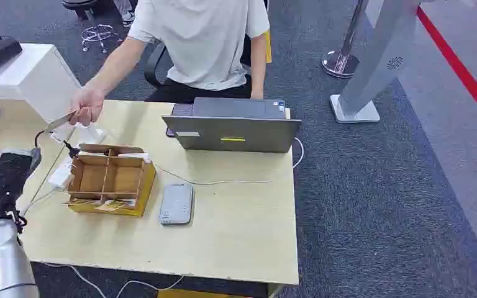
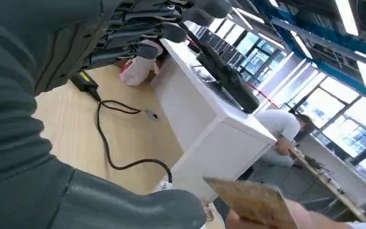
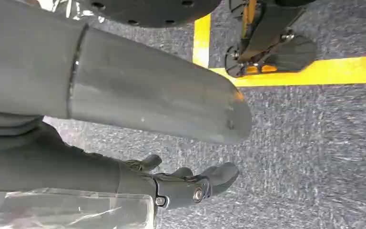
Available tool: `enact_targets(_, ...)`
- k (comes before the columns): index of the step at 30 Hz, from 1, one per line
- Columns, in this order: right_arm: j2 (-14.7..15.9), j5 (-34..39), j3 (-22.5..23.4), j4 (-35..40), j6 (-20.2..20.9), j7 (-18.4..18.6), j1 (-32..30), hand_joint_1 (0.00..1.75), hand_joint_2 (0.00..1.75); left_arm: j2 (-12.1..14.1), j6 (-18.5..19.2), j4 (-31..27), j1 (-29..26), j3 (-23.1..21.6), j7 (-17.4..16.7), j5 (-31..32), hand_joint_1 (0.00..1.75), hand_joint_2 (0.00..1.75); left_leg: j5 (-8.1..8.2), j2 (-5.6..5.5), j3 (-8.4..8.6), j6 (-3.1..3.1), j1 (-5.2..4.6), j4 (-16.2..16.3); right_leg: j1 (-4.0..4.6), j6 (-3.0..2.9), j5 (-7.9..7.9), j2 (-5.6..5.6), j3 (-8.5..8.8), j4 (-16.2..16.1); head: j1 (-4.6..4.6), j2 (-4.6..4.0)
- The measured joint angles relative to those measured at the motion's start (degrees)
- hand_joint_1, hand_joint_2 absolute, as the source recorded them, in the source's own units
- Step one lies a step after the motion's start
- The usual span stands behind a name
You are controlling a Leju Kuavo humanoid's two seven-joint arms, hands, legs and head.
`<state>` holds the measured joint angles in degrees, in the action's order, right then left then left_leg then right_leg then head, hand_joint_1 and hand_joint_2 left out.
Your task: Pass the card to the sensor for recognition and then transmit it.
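A person's hand (image 1: 88,105) holds the card (image 1: 61,121) out over the table's far left corner. In the left wrist view the card (image 2: 253,201) is a brown, flat piece with the person's hand (image 2: 293,218) under it. My left hand (image 1: 9,175) hovers at the table's left edge, below the card and apart from it. Its fingers (image 2: 147,28) and thumb (image 2: 124,205) are spread with nothing between them. The grey flat sensor (image 1: 177,203) lies on the table, right of a cardboard box (image 1: 109,180). My right hand (image 3: 186,183) hangs over the carpet, holding nothing.
The partitioned cardboard box stands mid-left on the wooden table (image 1: 236,230). A grey laptop (image 1: 233,127) sits at the back, with the person seated behind it. A white cabinet (image 1: 28,77) stands on the left. Cables and a white adapter (image 1: 61,176) lie beside the box.
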<state>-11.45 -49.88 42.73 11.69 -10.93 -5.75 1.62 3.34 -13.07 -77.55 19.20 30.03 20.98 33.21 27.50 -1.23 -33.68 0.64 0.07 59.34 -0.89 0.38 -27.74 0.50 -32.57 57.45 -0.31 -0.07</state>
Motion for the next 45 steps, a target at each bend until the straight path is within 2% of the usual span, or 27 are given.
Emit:
enact_targets(13, 0.0, -2.2, 0.0, -0.2, 0.8, 2.1, 0.1, 0.00, 0.00, 5.1, -7.3, 8.6, 8.1, -13.4, -8.9, 19.5, 0.00, 1.75, 0.00, 0.02, 0.00, 0.00, 0.00, 0.0, 0.00, -0.01, 0.03, 0.04, -0.01, 0.0, -0.02, 0.00)
enact_targets(14, 0.0, -2.3, 0.0, -0.2, 0.9, 2.2, 0.1, 0.00, 0.00, 5.4, -7.8, 9.2, 8.7, -14.2, -9.4, 20.8, 1.75, 1.75, 0.00, 0.02, 0.00, 0.00, 0.00, 0.0, 0.00, -0.01, 0.03, 0.03, 0.00, 0.0, 0.00, 0.00)
enact_targets(31, 0.0, -3.6, 0.4, -0.2, 1.9, 5.0, 0.4, 0.00, 0.00, 11.7, -16.0, 21.2, 19.3, -30.4, -20.3, 46.9, 1.75, 1.75, -0.05, 0.02, -0.01, -0.06, 0.01, 0.0, 0.01, -0.07, 0.07, 0.03, -0.01, 0.1, 0.00, 0.00)
enact_targets(35, 0.0, -4.3, 0.7, -0.2, 2.0, 5.2, 0.4, 0.00, 0.00, 13.0, -19.0, 23.6, 21.1, -34.1, -22.7, 53.2, 1.75, 1.75, -0.05, 0.02, -0.02, -0.07, 0.01, 0.0, 0.02, -0.09, 0.08, 0.04, -0.01, 0.1, 0.00, 0.00)
enact_targets(40, 0.0, -4.7, 1.0, -0.2, 2.1, 5.7, 0.4, 0.00, 0.00, 13.3, -21.1, 25.4, 21.9, -35.9, -23.9, 56.3, 1.75, 1.75, -0.05, -0.02, -0.04, -0.07, 0.01, 0.0, 0.02, -0.09, 0.08, 0.02, -0.02, 0.1, -0.02, 0.00)
enact_targets(45, 0.0, -5.0, 1.1, -0.2, 2.3, 6.2, 0.5, 0.00, 0.00, 13.3, -21.0, 26.8, 22.9, -36.8, -24.4, 56.5, 1.75, 1.75, -0.06, 0.00, -0.03, -0.07, 0.01, 0.0, 0.02, -0.09, 0.09, 0.03, -0.02, 0.1, 0.00, 0.00)
